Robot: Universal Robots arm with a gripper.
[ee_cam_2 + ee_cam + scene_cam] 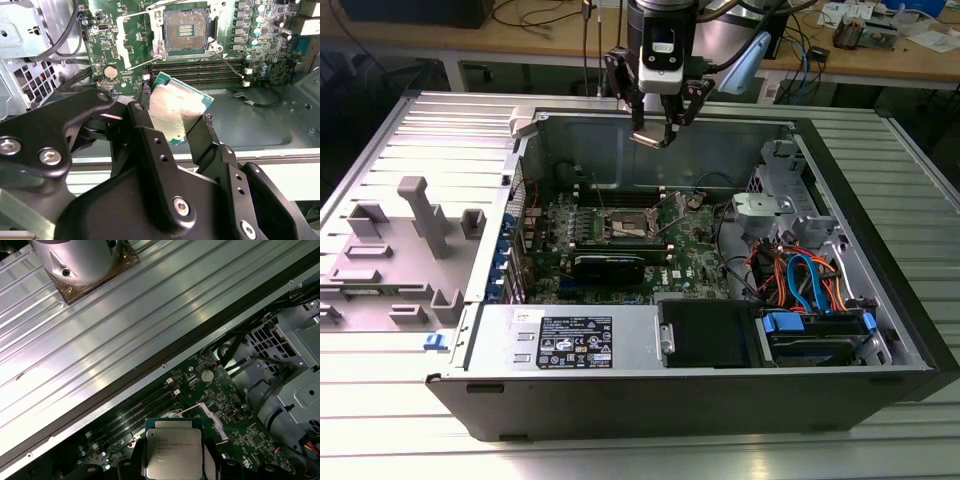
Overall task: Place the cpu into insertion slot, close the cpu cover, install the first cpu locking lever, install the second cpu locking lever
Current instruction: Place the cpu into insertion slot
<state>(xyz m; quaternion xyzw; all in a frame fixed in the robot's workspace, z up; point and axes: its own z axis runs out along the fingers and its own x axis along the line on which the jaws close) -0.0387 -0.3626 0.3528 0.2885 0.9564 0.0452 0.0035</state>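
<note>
My gripper point(655, 135) hangs above the back wall of an open computer case point(880, 220), shut on the cpu point(648, 140). The cpu point(177, 112) is a flat square chip with a green edge, tilted between the two black fingers point(150, 145). In the first wrist view its silvery-grey top point(173, 450) faces the camera. The insertion slot point(186, 31) lies uncovered on the green board below, showing a dark centre and a metal rim; it is well apart from the chip point(628, 228). The cpu cover point(220, 5) seems swung up at the slot's edge. Thin wire locking levers point(227, 62) stick out beside the slot.
Long black memory slots point(200, 70) run beside the socket. A black card point(608, 265), a labelled metal box point(570, 340) and a drive cage with orange and blue cables point(810, 280) fill the case. A grey plastic fixture point(420, 220) stands at the exterior view's left.
</note>
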